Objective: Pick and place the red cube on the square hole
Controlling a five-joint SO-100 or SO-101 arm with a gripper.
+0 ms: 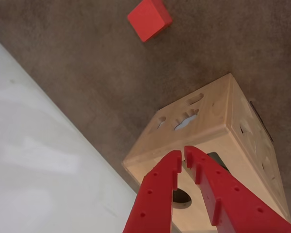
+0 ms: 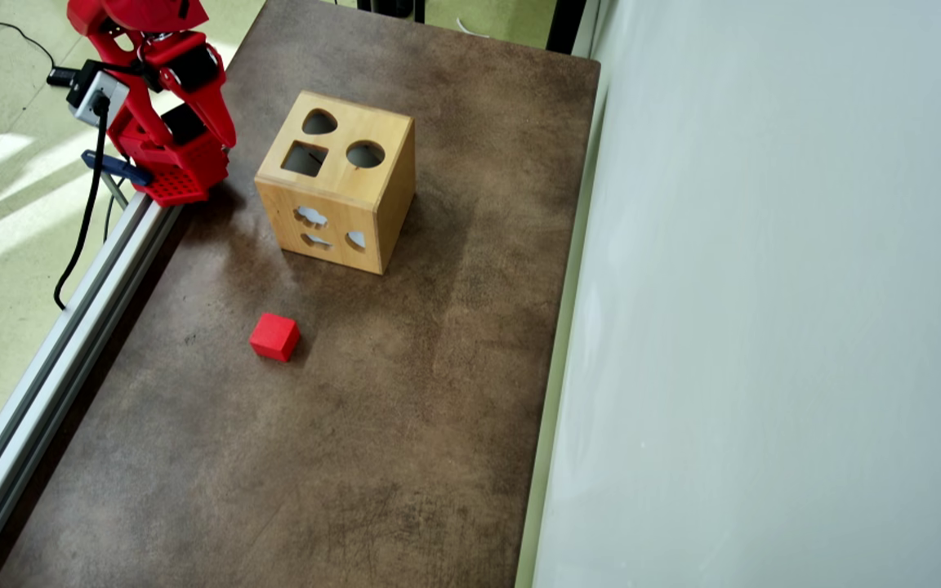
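Brown, mottled matting covers the table (image 2: 405, 425), and on it the red cube (image 2: 274, 336) sits alone in the overhead view, free of any grip and well apart from the light wooden box (image 2: 340, 184) that stands farther up the picture. The box has three cutouts in its top face: a rounded triangle, a circle (image 2: 365, 153) and the square hole (image 2: 305, 158), which lies on the side nearest the red arm (image 2: 162, 98). That arm is folded back at the top left corner, beside a metal rail (image 2: 54, 351) along the table edge. In the wrist view the gripper (image 1: 183, 154) hangs over the box top with its two red fingers nearly together, only a thin gap between the tips, and nothing held between them; the square hole (image 1: 217, 159) peeks out just beside the right finger, and the cube (image 1: 149, 19) lies beyond the box near the top of that view. The arm is moving, and the cube is still on the table. The fingers would need to spread before reaching past the box to the cube.
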